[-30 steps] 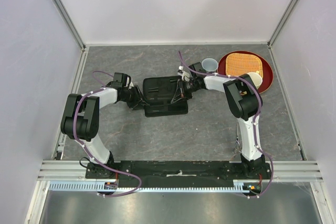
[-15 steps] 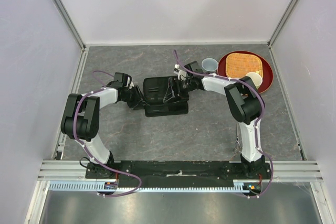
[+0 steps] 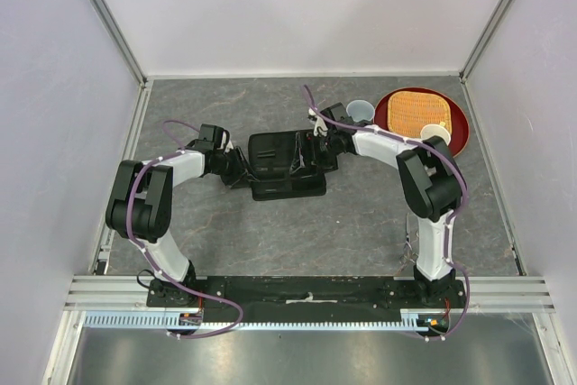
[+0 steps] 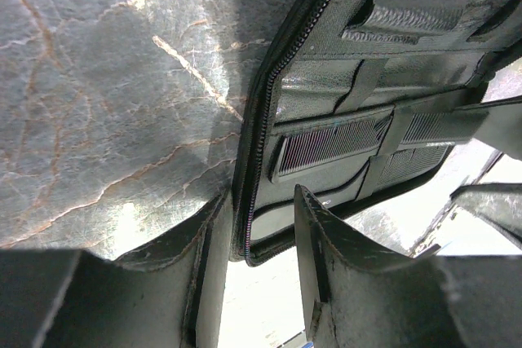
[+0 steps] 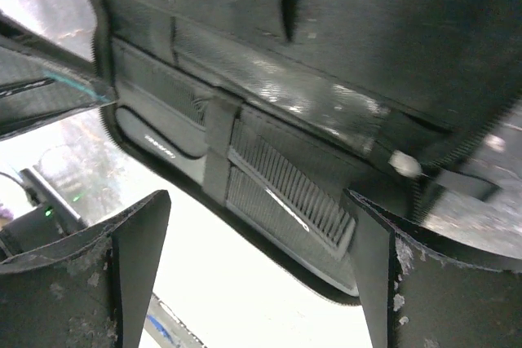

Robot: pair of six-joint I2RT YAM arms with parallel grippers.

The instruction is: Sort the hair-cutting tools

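- While the top view shows the open black case on the grey table only as a dark slab, its contents too dark to tell apart, both wrist views show combs tucked under straps inside it
- left gripper: fingers apart, straddling the case's zipped edge, contact unclear
- right gripper: fingers wide apart, just over the strap-covered combs

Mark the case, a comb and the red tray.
case point(image 3: 270, 155): top external view, on its far panel.
comb point(image 4: 326, 146): left wrist view, on its teeth.
red tray point(image 3: 460, 122): top external view, on its right rim.
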